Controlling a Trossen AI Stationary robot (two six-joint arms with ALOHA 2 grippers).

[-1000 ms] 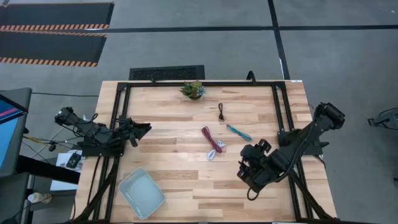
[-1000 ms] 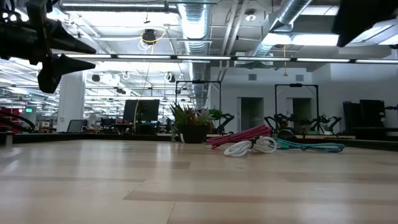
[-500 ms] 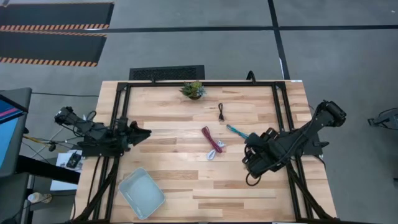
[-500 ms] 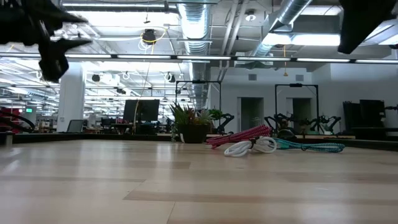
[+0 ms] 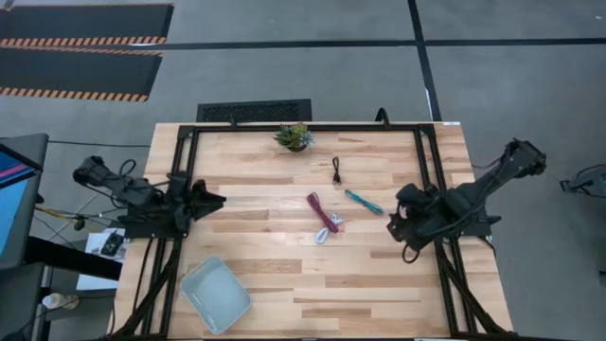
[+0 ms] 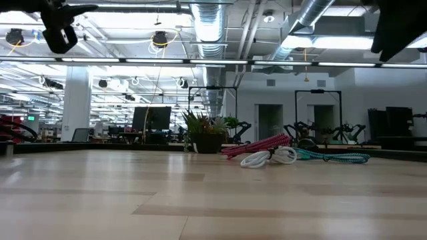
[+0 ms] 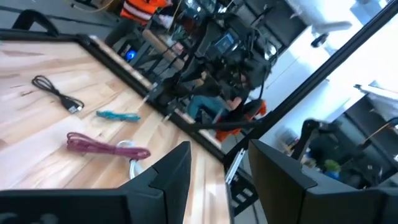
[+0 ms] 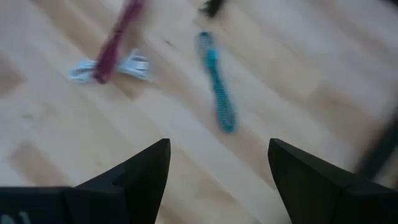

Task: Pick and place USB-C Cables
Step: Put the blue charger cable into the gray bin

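Four cables lie flat on the wooden table, each untouched: the dark red one [image 5: 322, 212] lies across the white one [image 5: 327, 230], the teal one [image 5: 364, 201] sits to their right, and the black one [image 5: 337, 170] is farther back. My right gripper [image 5: 393, 224] hovers open just right of the teal cable [image 8: 217, 81], with the red cable [image 8: 118, 37] and white cable [image 8: 109, 67] beyond it. My left gripper [image 5: 214, 201] waits open near the table's left side, well apart from the red cable [image 7: 102, 145] and teal cable [image 7: 118, 116].
A small potted plant [image 5: 294, 136] stands at the table's far edge. A pale blue tray [image 5: 216, 295] sits at the near left corner. Black frame bars [image 5: 424, 180] run along the table's left and right sides. Bare wood lies between the cables and the near edge.
My right gripper has swung from the table's near right area toward the far edge and to the right, ending beside the teal cable, and has stayed at about the same height. My left gripper has risen and drawn slightly back toward the left edge. The cables have not moved.
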